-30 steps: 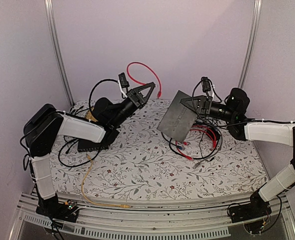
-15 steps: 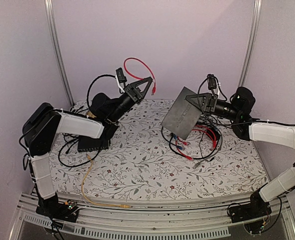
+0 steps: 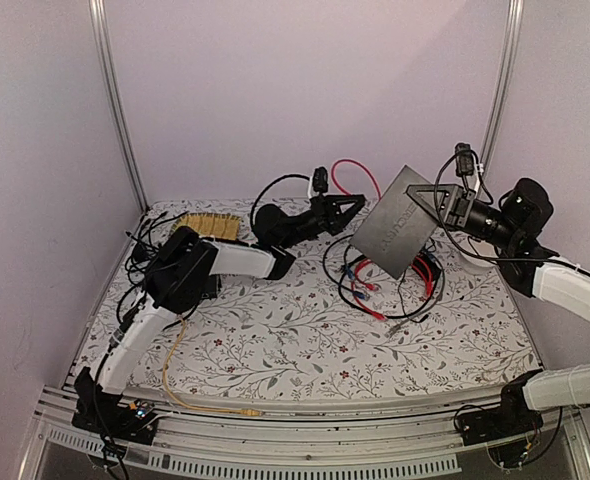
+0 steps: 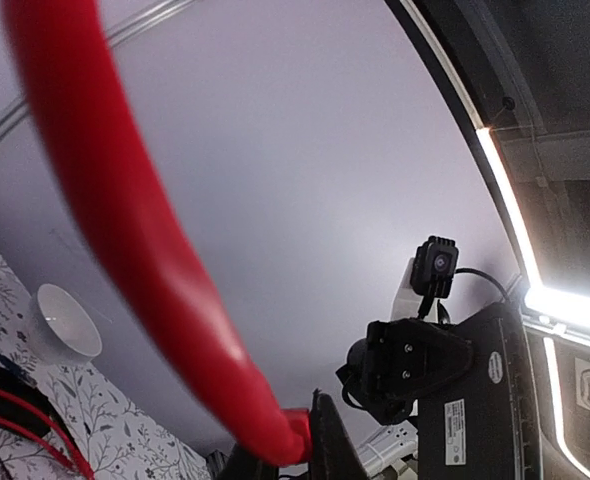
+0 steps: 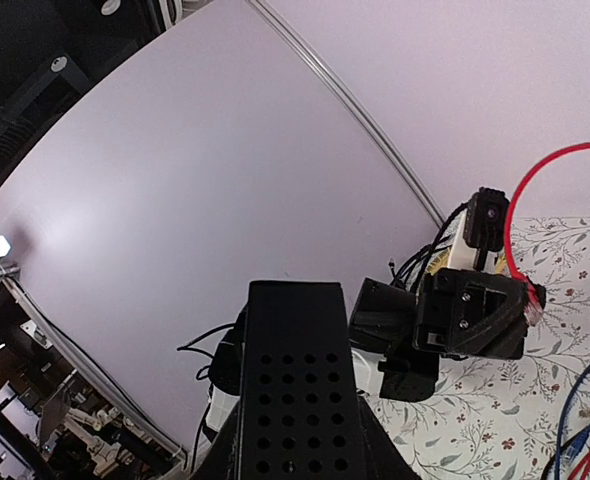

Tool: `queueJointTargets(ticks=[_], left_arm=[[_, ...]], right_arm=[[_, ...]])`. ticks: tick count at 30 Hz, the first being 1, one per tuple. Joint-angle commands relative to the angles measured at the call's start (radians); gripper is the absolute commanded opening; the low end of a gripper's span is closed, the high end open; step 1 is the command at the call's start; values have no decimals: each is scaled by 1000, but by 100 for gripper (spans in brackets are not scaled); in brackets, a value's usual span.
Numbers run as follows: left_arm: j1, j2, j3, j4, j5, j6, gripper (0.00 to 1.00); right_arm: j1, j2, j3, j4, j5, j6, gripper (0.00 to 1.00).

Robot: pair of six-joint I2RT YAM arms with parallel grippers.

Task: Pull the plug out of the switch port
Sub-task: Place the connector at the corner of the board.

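**Plug [image 5: 536,302] looks out of the switch [image 3: 400,222]**

Above the bench [image 3: 275,330], far right, I have the switch lifted and tilted. My right claw [image 3: 432,200] is partly closed on its upper edge. Just left of it, my left claw [image 3: 356,203] is clamped nearly shut on the red cable [image 3: 350,172] near its plug end, apart from the box. I judge the pull done. Next I'd draw the cable clear and check the ports, which I cannot see.

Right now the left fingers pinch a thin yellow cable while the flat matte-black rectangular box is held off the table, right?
No: the left fingers pinch a thin red cable, not a yellow one; the left wrist view shows it. The flat matte-black rectangular box is indeed off the table.
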State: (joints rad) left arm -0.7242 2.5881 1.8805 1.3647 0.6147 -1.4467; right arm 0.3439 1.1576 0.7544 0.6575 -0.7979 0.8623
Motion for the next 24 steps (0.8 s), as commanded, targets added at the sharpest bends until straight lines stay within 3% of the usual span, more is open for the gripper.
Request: queueJointTargets(ticks=[1,5,14,18,24], left_arm=[[-62,160,270,-37,101,-161,0],[-88,283,434,-95,79,-225,0],[-104,348,449,-135,57,-288,2],[-108,362,445,-193,64,-308,19],[-107,365,436,-261,89,-318,71]], right_arm=[[-26,-99,-9,-26,37,-29,1],[-39,-139,-23,-59,39,-41,1],[-47,-156,-47,-69,46,-43,2],[-47,-153,-51,-67,49,-43,1],[-48,-147,-51,-68,55,-42,2]])
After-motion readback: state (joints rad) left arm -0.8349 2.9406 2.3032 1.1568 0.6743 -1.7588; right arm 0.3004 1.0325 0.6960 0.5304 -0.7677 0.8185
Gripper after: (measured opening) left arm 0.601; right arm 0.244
